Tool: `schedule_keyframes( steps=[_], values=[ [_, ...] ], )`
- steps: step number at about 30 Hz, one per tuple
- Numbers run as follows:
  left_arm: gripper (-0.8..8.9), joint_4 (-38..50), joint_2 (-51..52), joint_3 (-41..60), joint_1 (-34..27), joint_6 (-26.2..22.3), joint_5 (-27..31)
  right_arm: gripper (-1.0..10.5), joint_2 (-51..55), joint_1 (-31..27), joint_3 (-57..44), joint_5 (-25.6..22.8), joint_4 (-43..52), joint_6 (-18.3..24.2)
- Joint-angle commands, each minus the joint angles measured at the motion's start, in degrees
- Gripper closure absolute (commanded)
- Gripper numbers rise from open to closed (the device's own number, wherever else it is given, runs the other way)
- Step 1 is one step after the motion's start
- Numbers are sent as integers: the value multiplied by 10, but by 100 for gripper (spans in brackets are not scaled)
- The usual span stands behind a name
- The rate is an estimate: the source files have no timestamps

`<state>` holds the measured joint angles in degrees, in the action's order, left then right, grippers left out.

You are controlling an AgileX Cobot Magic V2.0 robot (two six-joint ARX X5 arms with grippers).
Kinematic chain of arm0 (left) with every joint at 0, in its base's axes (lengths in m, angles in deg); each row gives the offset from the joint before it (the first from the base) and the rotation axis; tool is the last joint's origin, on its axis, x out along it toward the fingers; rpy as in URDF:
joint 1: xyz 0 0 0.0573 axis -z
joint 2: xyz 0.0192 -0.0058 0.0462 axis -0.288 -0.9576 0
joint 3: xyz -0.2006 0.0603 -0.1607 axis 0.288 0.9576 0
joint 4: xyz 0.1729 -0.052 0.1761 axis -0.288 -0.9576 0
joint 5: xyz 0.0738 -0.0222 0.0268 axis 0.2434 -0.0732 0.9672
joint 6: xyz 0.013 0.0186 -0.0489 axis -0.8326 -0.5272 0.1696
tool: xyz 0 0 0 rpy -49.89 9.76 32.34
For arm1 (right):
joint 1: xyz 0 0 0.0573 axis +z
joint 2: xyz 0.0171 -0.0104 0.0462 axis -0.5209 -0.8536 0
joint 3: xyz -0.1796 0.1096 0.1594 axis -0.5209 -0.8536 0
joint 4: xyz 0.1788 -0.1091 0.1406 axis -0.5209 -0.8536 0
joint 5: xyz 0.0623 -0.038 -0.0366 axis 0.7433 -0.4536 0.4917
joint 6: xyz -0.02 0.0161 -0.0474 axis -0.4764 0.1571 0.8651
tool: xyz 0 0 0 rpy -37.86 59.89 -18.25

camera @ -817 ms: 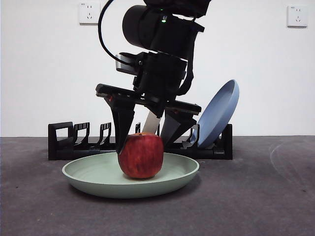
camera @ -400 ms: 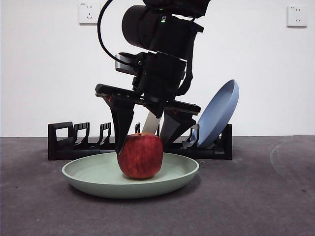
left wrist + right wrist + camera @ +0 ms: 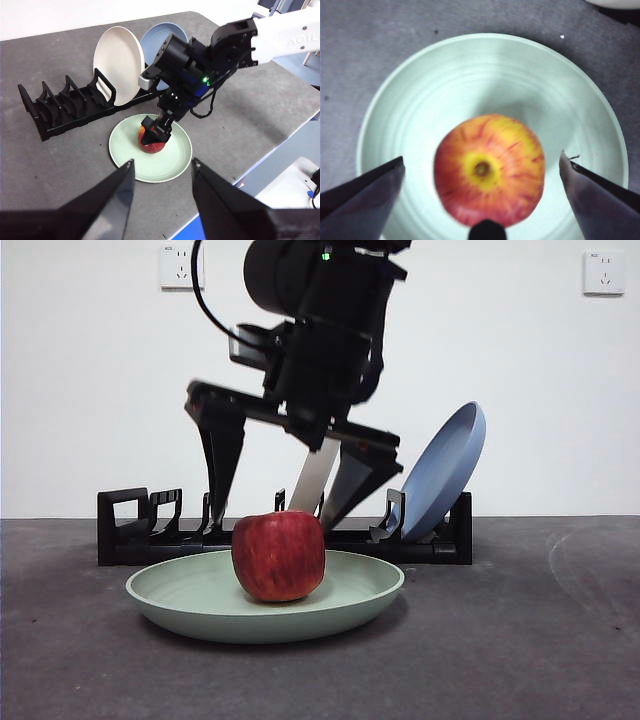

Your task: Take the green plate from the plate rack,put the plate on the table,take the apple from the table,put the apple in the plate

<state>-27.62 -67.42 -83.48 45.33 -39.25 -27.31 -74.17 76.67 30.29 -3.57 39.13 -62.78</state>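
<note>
The apple (image 3: pixel 278 555) sits in the middle of the green plate (image 3: pixel 180 600), stem end up, and the plate lies flat on the dark grey counter (image 3: pixel 540 640), just in front of the plate rack (image 3: pixel 135 525).

Directly above the apple hangs the right tool (image 3: pixel 275 505), jaws spread wide with nothing between them. In the front view its tips stand clear of the fruit, one to each side and about level with the apple's top. The right wrist view looks straight down on it: the apple (image 3: pixel 489 170) shows its yellow patch around the stem, with pale green plate (image 3: pixel 420 100) all round it, and there is a gap between each jaw and the apple's skin.

The left tool (image 3: pixel 162 172) waits high and well back from the plate, also open and empty. From there the whole scene shows: the right tool (image 3: pixel 156 134) over the apple (image 3: pixel 150 145), the green plate (image 3: pixel 175 160), and behind them the long black rack (image 3: pixel 60 107).

Two plates stand in the rack at its far end: a cream-white plate (image 3: pixel 119 62), upright, and beside it a blue plate (image 3: pixel 445 475), which leans over to the right.
</note>
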Motion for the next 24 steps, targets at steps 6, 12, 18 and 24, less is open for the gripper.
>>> schedule_keyframes(
  steps=[6,12,18,24],
  values=[
    [624,1,-1,2,1,6,7,446,3,2,127,38,-152,73],
    [624,9,-9,2,1,6,42,447,77,2,170,52,-191,109],
    [624,23,-40,2,2,-15,69,447,159,2,163,47,-274,133],
    [625,27,-89,2,1,-43,106,516,230,2,163,45,-305,138]
  ],
)
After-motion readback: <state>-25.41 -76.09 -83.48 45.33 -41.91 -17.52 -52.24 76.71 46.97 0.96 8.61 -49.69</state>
